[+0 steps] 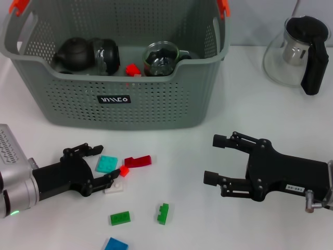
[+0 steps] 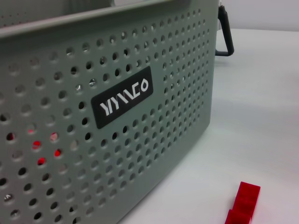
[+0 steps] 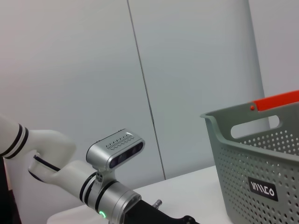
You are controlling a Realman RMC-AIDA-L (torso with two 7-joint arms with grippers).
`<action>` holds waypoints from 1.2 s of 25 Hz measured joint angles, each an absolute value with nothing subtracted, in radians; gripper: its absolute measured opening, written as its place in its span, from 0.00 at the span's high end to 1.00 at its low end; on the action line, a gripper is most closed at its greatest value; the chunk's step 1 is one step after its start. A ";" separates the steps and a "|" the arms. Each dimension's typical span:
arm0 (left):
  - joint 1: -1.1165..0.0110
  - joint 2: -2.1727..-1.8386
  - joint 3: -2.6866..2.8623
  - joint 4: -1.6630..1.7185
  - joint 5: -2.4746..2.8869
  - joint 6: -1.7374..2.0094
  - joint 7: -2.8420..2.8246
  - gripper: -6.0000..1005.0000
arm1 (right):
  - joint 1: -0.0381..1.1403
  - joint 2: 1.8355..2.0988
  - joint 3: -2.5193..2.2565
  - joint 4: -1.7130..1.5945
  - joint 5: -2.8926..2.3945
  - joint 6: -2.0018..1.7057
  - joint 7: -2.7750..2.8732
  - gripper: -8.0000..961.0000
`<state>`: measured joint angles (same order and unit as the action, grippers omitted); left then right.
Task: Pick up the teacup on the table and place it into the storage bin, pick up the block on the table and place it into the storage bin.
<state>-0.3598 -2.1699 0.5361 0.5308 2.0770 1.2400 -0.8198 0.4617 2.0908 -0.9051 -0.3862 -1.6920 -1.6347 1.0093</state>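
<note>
The grey storage bin (image 1: 156,112) stands at the back of the table, and its labelled wall (image 2: 154,140) fills the left wrist view. Inside it lie a glass teacup (image 1: 161,58), a red block (image 1: 132,69) and a black teapot (image 1: 75,54). Loose blocks lie in front of the bin. A teal block (image 1: 109,163) sits between the fingers of my open left gripper (image 1: 107,164), low over the table. A small orange-red block (image 1: 124,170) touches its lower fingertip. My right gripper (image 1: 214,159) is open and empty at the right, apart from the blocks.
A dark red block (image 1: 138,161) (image 2: 243,205), a white block (image 1: 114,187), two green blocks (image 1: 120,217) (image 1: 163,213) and a blue block (image 1: 115,245) lie on the table. A glass teapot with a black handle (image 1: 299,52) stands back right. The right wrist view shows my left arm (image 3: 112,186).
</note>
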 joint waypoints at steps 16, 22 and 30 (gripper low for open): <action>-0.363 -2.166 0.528 0.539 2.071 1.241 -0.823 0.33 | 0.462 2.091 -0.905 -0.389 -1.692 -1.632 1.009 0.05; -0.358 -2.162 0.508 0.560 2.062 1.309 -0.835 0.43 | 0.462 2.090 -0.905 -0.391 -1.692 -1.632 1.009 0.05; -0.342 -2.110 0.445 0.607 2.071 1.522 -0.947 0.43 | 0.463 2.088 -0.905 -0.394 -1.692 -1.635 1.009 0.05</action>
<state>-0.3421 -2.1101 0.4449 0.6067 2.0705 1.5216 -0.9475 0.4631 2.0880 -0.9050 -0.3936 -1.6920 -1.6352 1.0093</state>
